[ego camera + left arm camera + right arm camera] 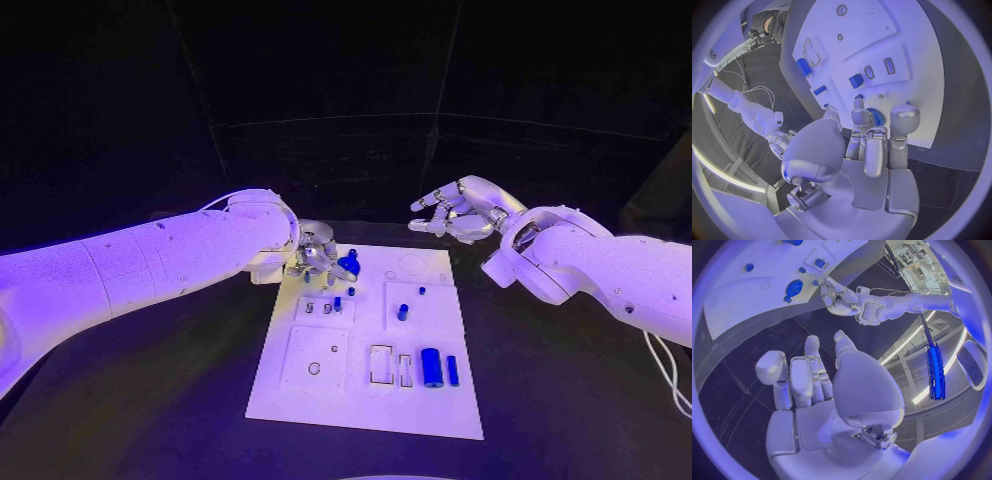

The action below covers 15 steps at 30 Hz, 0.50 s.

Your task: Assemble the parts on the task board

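Left hand was over the task board near a round blue part — seating it probably needed careful alignment; right hand hovered, released.

Black worktop carries the white task board, lying flat just below and beside the left hand.

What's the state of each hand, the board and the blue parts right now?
left hand: at the board's far left corner, fingers near a round blue part.
right hand: raised beyond the far right corner, holds nothing, fingers apart.
task board: flat on the table.
large blue cylinder: lying on the board's near right area.
slim blue bar: lying beside the cylinder, apart from it.
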### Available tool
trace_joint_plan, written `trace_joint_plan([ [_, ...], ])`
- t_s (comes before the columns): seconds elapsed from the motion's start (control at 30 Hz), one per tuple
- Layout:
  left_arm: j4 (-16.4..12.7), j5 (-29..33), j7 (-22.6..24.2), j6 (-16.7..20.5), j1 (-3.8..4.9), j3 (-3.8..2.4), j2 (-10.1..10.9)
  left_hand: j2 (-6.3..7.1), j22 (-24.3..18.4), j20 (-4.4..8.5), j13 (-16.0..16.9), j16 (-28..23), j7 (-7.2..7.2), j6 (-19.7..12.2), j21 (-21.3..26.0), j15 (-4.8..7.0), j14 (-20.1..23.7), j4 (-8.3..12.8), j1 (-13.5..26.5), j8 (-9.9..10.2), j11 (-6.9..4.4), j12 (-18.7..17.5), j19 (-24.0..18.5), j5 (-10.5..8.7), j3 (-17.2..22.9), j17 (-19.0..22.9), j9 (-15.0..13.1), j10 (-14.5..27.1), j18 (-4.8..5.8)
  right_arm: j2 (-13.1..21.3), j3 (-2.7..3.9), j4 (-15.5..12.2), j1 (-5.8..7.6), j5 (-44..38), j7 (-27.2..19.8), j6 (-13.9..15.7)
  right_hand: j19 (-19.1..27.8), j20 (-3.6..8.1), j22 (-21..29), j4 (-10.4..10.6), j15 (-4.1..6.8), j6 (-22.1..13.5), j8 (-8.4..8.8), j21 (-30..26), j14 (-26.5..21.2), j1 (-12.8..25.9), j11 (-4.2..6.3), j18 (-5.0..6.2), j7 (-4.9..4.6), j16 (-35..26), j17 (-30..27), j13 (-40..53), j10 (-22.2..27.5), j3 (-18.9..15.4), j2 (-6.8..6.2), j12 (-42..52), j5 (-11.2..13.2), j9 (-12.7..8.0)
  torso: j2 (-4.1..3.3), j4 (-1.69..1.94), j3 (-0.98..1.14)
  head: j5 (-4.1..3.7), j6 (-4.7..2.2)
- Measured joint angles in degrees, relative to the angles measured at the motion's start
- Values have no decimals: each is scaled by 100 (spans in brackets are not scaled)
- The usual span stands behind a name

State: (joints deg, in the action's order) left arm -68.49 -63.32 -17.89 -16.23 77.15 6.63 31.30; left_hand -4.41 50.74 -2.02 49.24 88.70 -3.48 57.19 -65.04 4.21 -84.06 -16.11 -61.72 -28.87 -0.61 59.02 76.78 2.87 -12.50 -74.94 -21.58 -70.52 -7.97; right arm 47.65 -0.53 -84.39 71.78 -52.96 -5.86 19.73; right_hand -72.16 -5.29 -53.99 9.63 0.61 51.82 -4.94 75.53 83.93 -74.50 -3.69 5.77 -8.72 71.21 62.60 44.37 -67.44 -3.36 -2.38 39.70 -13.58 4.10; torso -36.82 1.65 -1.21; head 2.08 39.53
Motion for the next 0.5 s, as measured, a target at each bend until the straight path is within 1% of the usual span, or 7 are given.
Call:
trace_joint_plan([
  [0.07,57,-28,-11,-29,0,8,-75,0,43,0,33,0,7,-24,-32,0,0,-1,0,-43,0,22,0,0,-30,0,-41,0,0,-8,0,1,0,3,8,-2,0,0,3,19,0,0,0,-22,0,1,0,0,0,-1,0,-9,0,-51,1,0,0,0,-3,0,0,0,8],
  [0.13,114,-50,-21,-60,0,15,-140,-26,75,0,52,0,12,-29,-66,0,0,9,-26,-43,0,48,0,0,-39,0,-62,0,84,-22,0,4,0,4,16,-5,0,0,10,32,0,0,0,-22,0,31,0,0,0,-22,0,-13,0,-64,31,0,0,0,-5,0,-1,1,14],
  [0.27,220,-87,-42,-154,-2,21,-241,-26,98,0,69,23,-8,-50,-67,0,0,0,-26,-70,0,47,0,0,-61,1,-90,0,86,-44,-1,7,0,8,31,-11,0,0,10,32,0,0,0,-22,0,31,0,0,0,-22,0,-13,0,-64,30,0,0,0,-7,-3,-3,7,26],
  [0.37,295,-117,-57,-270,-4,26,-295,-56,98,0,46,23,2,-101,-67,0,0,23,-55,-75,0,47,0,0,-84,1,-116,42,86,-48,-1,7,0,10,46,-17,0,0,25,32,0,0,0,-22,0,31,0,-1,0,-22,-17,-13,0,-64,30,0,0,0,-7,-4,-3,8,41],
  [0.5,364,-156,-78,-420,-6,60,-332,-82,98,0,40,23,2,-101,-67,-1,0,39,-82,-92,0,47,0,0,-100,1,-142,42,86,-49,-1,15,0,12,67,-26,0,0,35,47,0,0,0,-22,0,31,0,0,0,-22,-17,-19,0,-78,30,0,0,-4,-7,-4,-5,0,60],
])
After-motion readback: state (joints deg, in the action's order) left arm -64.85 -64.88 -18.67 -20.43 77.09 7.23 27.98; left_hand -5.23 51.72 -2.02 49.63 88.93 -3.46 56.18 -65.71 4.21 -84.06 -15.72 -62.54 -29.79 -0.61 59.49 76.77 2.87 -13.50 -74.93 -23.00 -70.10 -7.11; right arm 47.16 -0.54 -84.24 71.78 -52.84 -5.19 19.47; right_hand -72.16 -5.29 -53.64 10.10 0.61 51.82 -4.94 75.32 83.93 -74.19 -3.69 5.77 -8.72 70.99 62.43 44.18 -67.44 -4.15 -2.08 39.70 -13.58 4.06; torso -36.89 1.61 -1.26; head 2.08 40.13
